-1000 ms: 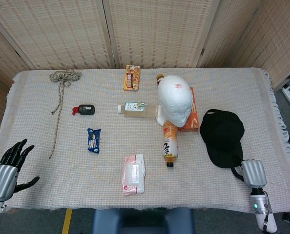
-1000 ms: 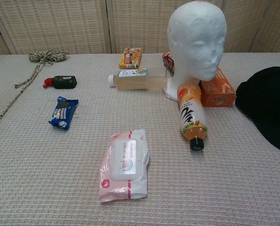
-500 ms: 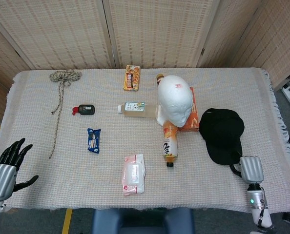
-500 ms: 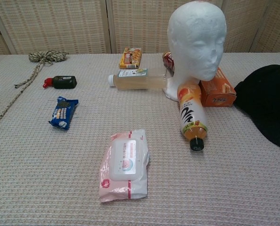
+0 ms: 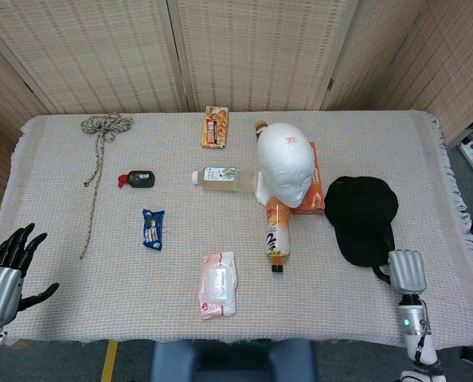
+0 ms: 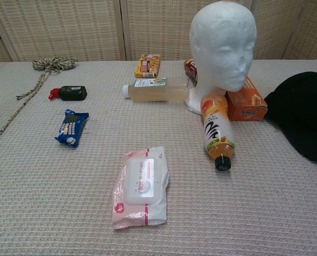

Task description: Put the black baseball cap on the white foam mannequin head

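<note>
Black fingers spread wide on the left hand [image 5: 9, 270], which holds nothing and hangs off the near left corner of the table [image 5: 77, 310]. On the cloth, a rope [image 5: 99, 151] lies far back on the left. Next comes a small dark bottle with a red cap [image 5: 138, 179], and nearer to us a blue snack pack [image 5: 153, 228]. A pink pack of wipes [image 5: 217, 283] sits in the middle, close to the front. A yellow snack box [image 5: 215, 126] is at the back. A clear bottle [image 5: 219, 178] lies on its side and touches the foam head [image 5: 285, 162], which stands upright. An orange bottle [image 5: 276, 233] lies in front of the foam head, and an orange box [image 5: 316, 191] sits just beside it. The black cap [image 5: 362, 218] lies flat on the table to the right of the box, not on the foam head. The right hand [image 5: 406, 274] is at the near edge of the cap. Its fingers are partly closed.
</note>
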Robot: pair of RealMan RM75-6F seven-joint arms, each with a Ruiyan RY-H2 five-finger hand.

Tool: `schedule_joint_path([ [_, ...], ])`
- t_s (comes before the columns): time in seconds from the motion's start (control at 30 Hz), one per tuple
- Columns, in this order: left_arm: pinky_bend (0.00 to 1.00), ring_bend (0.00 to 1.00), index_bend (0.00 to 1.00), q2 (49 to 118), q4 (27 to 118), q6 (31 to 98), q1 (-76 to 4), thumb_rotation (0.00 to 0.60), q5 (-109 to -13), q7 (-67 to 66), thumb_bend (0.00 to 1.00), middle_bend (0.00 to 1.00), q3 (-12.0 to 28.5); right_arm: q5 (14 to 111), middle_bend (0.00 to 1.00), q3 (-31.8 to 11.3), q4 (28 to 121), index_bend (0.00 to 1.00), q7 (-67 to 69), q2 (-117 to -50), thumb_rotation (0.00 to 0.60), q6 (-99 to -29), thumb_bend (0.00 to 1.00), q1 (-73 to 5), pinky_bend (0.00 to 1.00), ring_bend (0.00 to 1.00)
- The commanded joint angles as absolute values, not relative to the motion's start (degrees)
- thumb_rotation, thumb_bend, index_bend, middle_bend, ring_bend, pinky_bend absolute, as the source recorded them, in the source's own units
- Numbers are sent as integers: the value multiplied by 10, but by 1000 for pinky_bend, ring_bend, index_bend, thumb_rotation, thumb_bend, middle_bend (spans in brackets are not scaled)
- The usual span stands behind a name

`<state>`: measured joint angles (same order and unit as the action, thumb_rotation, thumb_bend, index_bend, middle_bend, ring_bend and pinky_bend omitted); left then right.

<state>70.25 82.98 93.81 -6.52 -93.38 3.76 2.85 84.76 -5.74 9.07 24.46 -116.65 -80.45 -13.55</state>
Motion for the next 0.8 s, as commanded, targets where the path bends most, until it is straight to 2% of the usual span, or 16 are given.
schedule_joint_path([
  [0.03,194,0,166,704,828,939,-65,600,-932,38,114,68,30,841,1000,-65,91,298,250,-1170,600,-804,239,-143,1000,1000],
  [0.27,199,0,167,706,828,943,-64,600,-930,37,114,69,33,830,1000,-76,90,368,261,-1174,600,-808,244,-155,1000,1000],
  [0.47,207,0,166,705,828,948,-62,600,-930,38,116,73,35,823,1000,-84,93,530,273,-1171,600,-815,312,-162,1000,1000],
  [0.8,217,0,169,698,832,954,-58,600,-928,44,117,73,37,811,1000,-98,107,548,291,-1157,600,-831,464,-177,1000,1000],
])
